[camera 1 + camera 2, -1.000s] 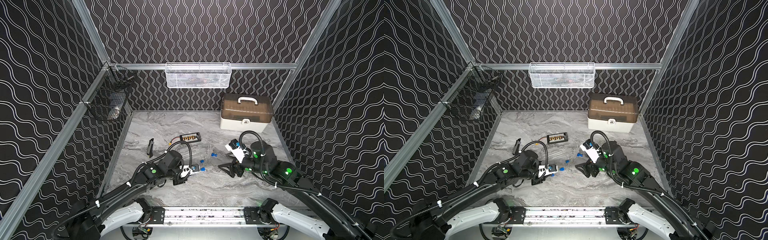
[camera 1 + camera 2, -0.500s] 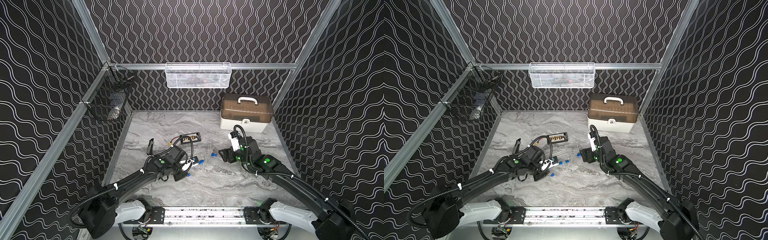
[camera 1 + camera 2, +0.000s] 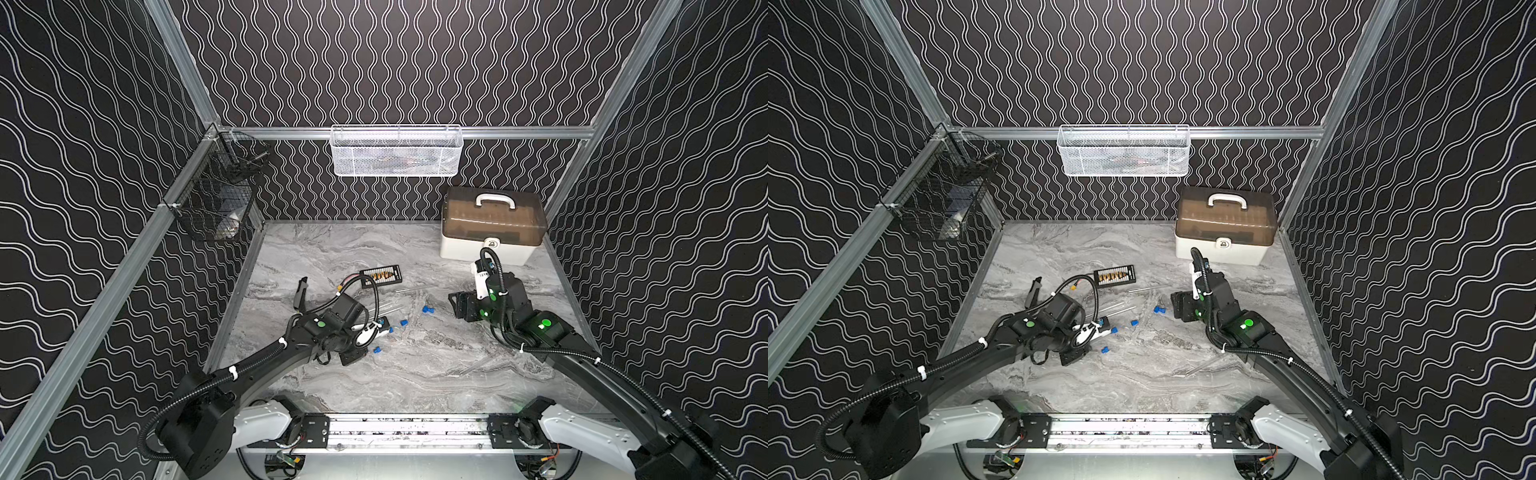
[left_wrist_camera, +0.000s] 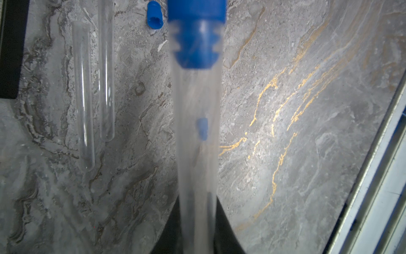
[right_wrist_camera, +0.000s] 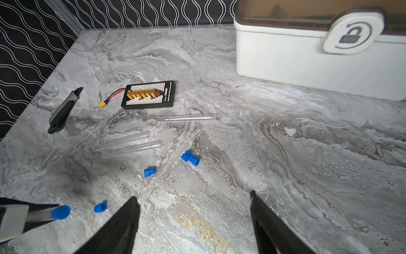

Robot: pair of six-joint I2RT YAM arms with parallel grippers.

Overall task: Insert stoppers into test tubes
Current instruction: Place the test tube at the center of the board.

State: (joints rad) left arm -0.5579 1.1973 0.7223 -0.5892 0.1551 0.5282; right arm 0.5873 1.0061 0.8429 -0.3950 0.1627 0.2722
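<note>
Tube (image 4: 197, 132): blue stopper (image 4: 196, 33) in its mouth, clamped in left gripper (image 5: 41, 214).
Right gripper (image 5: 193, 195): jaws wide apart, empty.
Table (image 5: 285, 154): bare tubes (image 5: 186, 118) and loose stoppers (image 5: 149, 172) lying about.

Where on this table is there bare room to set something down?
Bare table runs along the back wall, bordered by the storage box and the black board. A second bare strip lies just behind the front rail. The middle is crowded: loose stoppers and test tubes lie there.
</note>
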